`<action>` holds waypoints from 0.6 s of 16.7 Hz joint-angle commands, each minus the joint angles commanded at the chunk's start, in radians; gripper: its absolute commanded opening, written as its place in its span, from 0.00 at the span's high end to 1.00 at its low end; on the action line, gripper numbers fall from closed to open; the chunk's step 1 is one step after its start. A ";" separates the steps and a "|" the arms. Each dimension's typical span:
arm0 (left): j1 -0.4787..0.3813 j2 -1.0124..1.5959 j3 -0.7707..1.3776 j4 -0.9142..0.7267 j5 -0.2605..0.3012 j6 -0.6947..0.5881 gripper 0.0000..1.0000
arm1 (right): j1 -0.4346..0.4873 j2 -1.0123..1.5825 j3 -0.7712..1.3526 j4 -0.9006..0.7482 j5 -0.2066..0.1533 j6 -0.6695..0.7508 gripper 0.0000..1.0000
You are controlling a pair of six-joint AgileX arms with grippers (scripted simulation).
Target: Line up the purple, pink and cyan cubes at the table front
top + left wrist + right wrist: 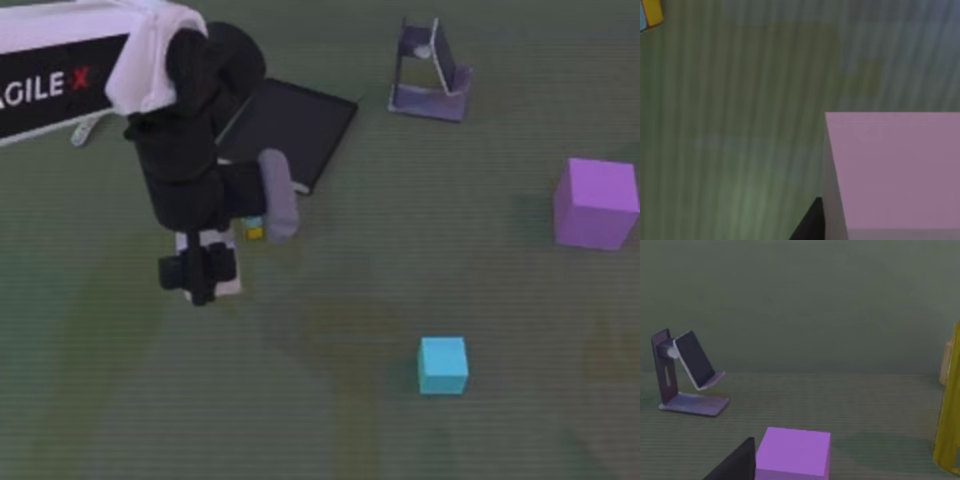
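Purple cube [596, 202] is seen at the right edge of the surface [420, 250], well apart from the phone stand [432, 75] and nearer the front than it. The cyan cube [443, 365] lies further forward of the stand, apart from the purple one. The pink cube [895, 175] is almost hidden in the top view under the left hand [200, 272], far left of the stand; in the left wrist view it is cut off by the edge. It cannot be told how far this hand is opened, or whether the cube is held. A puzzle cube [254, 229] is only partly visible beside the arm, near a dark tablet [290, 120]. The right hand is not seen in the top view; in its wrist view only a dark corner of it shows, so its opening cannot be told.
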 joint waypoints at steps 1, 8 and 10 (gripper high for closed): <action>-0.065 0.018 0.031 -0.016 0.001 -0.034 1.00 | 0.000 0.000 0.000 0.000 0.000 0.000 0.00; -0.355 0.084 0.186 -0.079 -0.001 -0.210 1.00 | 0.000 0.000 0.000 0.000 0.000 0.000 0.00; -0.357 0.084 0.187 -0.079 -0.001 -0.211 1.00 | 0.000 0.000 0.000 0.000 0.000 0.000 0.00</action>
